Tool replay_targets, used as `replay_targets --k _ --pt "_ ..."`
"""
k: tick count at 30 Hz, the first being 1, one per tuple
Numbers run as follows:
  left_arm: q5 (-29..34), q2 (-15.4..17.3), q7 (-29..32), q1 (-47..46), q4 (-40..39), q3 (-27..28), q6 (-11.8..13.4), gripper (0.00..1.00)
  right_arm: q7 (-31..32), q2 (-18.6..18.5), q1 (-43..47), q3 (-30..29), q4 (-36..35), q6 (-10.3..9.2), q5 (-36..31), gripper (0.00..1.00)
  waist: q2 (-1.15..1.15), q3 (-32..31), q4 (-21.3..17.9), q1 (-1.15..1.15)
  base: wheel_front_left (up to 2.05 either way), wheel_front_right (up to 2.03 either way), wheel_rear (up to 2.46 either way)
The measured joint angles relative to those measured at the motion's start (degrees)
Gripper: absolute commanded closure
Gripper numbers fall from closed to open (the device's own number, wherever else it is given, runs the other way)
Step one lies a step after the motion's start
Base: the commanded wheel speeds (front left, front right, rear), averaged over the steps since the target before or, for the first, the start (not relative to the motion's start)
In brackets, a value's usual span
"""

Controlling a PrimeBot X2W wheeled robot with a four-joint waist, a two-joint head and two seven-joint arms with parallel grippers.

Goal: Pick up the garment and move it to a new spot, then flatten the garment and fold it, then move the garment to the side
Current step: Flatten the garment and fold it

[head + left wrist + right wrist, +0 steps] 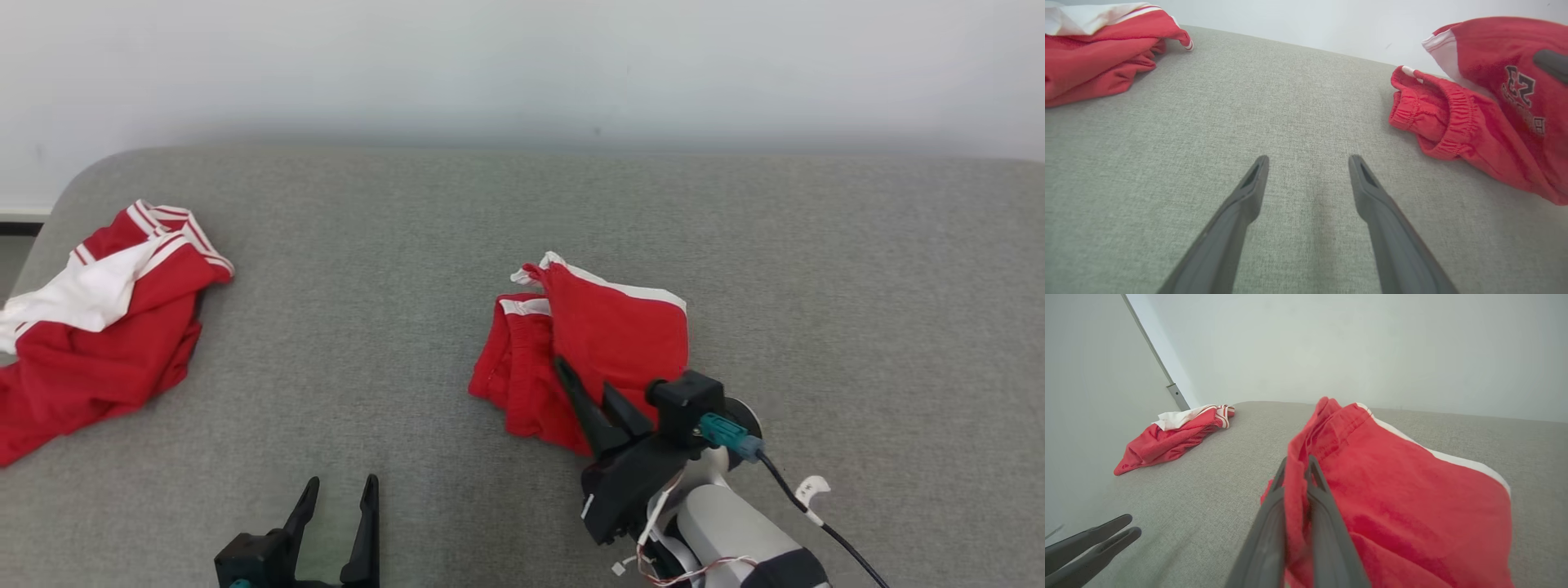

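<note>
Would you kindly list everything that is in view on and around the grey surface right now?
red jersey shirt with white sleeve and striped trim: one, red and white, crumpled at the surface's left edge.
red shorts-like garment with white edging and elastic waistband: one, red and white, bunched mid-surface, a fold pinched by the right gripper.
grey woven padded surface: one, grey, under both garments.
plain wall: one, whitish, behind the surface.
left gripper: one, black, open, lower left, over bare surface, holding nothing.
right gripper: one, black, shut on the shorts-like garment, lower right.
cable with teal plug: one, black, at the right wrist.
</note>
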Motion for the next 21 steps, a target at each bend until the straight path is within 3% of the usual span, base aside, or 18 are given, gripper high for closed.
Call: replay_targets --k 5,6,7,13,17,21 --pt "0.0 0.0 0.0 -0.2 0.3 -0.6 0.0 0.0 0.0 0.7 -2.8 4.1 3.4 -0.01 1.5 0.99 0.0 0.5 2.5 0.0 0.0 0.0 0.0" --pt "0.0 0.0 0.0 -0.2 0.3 -0.7 0.0 0.0 0.0 0.7 -2.9 5.1 2.7 0.0 2.8 0.41 0.0 0.6 2.9 0.0 0.0 0.0 0.0" --pt "0.0 0.0 0.0 -0.2 0.3 -0.7 0.0 0.0 0.0 0.7 -3.1 6.2 1.9 0.0 3.7 0.0 0.0 0.6 3.2 0.0 0.0 0.0 0.0" --pt "0.2 0.0 0.0 -0.2 0.3 0.9 0.0 0.0 0.0 1.0 -3.0 9.0 -2.0 0.0 8.2 0.0 0.0 0.2 2.9 0.0 0.0 0.0 0.0" --pt "1.0 0.0 0.0 0.1 -0.2 2.4 0.0 0.0 0.0 1.0 -1.6 3.7 -3.0 0.0 6.5 0.0 0.0 -0.3 1.3 0.0 0.0 0.0 0.0" --pt "1.8 0.0 0.0 0.3 -0.8 3.5 0.0 0.0 0.0 0.7 1.9 -4.4 -3.0 0.0 0.3 0.0 0.0 -0.7 -0.8 0.0 0.0 0.0 0.0"
